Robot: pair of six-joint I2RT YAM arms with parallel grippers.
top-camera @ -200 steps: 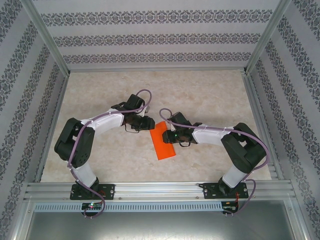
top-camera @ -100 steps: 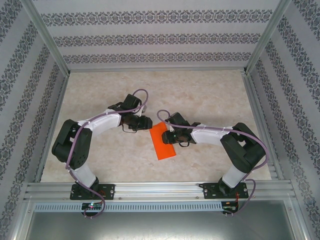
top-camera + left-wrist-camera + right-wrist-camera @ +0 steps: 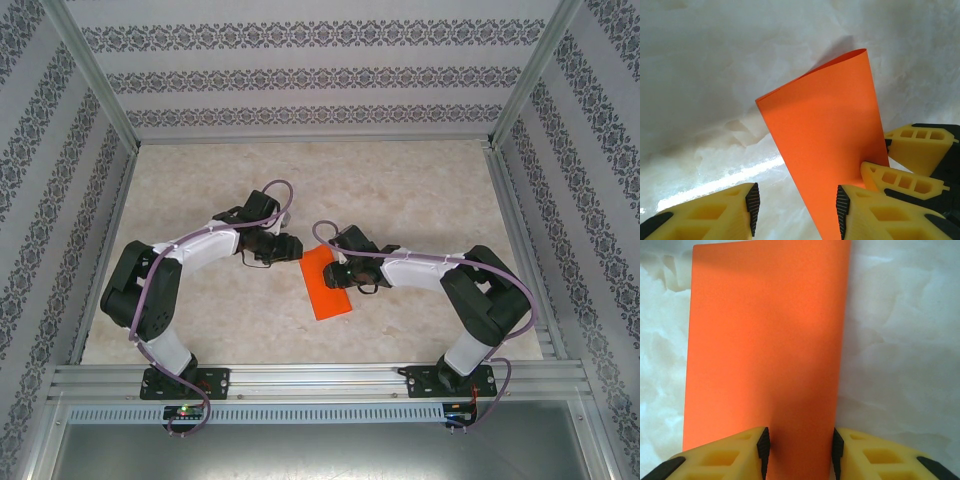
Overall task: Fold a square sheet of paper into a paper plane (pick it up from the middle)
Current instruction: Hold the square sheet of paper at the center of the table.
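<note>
The square sheet of paper point(image 3: 323, 287) is bright orange and lies mid-table, folded into a long rectangle rather than a paper plane. My left gripper point(image 3: 298, 247) is at its far left corner, open. In the left wrist view, the left gripper point(image 3: 797, 207) has the paper point(image 3: 825, 125) running past its right pad, and the paper's far end curls up off the table. My right gripper point(image 3: 333, 276) rests over the sheet's far right part, open. In the right wrist view, the right gripper point(image 3: 799, 450) straddles a strip along the right edge of the flat paper point(image 3: 765, 335).
The marble-patterned table point(image 3: 420, 200) is walled by patterned panels and an aluminium frame point(image 3: 320, 380) at the near edge. The right gripper's yellow fingers point(image 3: 905, 180) sit close beside the left gripper's right finger.
Only the left gripper has crept slightly. The paper has stayed in place.
</note>
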